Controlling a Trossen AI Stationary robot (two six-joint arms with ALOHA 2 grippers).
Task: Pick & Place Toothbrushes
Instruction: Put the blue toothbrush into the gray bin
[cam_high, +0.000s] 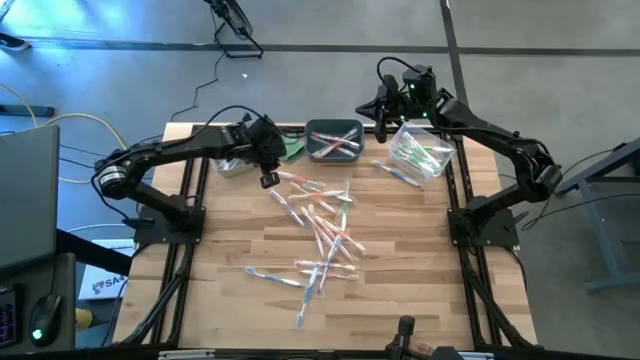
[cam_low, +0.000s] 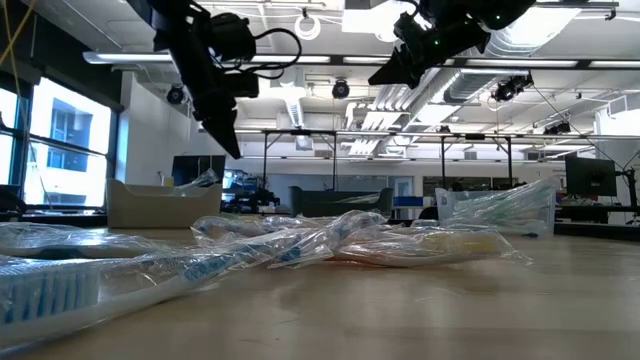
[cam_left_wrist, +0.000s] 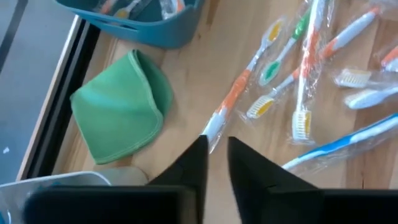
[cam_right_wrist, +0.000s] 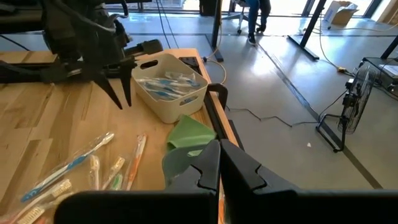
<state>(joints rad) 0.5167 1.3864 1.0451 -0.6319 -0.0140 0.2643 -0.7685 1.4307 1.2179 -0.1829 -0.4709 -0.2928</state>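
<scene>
So, left hand (cam_left_wrist: 217, 140) is the one working here. It's hanging well above the table (cam_high: 400, 300) at the back end of the loose pile of toothbrushes (cam_high: 320, 225), fingers only a crack apart and nothing between them. Right hand (cam_right_wrist: 219, 149) is parked up high by the back edge, between the dark bin (cam_high: 335, 140) and the clear bin (cam_high: 420, 152), pinched shut on nothing as far as I can see.

Most of the brushes lie scattered mid-table in crinkly wrappers, some crossing each other. A few are already in the bins: the white bin (cam_right_wrist: 168, 87) looks like it has blue ones, so I'm guessing this is a sort by colour.

The closest target is the orange-handled toothbrush (cam_left_wrist: 233, 99), lying right in front of my fingertips, next to the green cloth (cam_left_wrist: 121, 106) but not touching it.

How I'd do it well:
- open wider first, since this gap looks too tight to straddle handle plus wrapper
- turn the wrist so the fingers close across the handle, not along it
- go for the orange grip section, clear of its neighbours
- come straight down, squeeze, lift slowly. Wrapper film is slippery and could drag a second brush along.
</scene>
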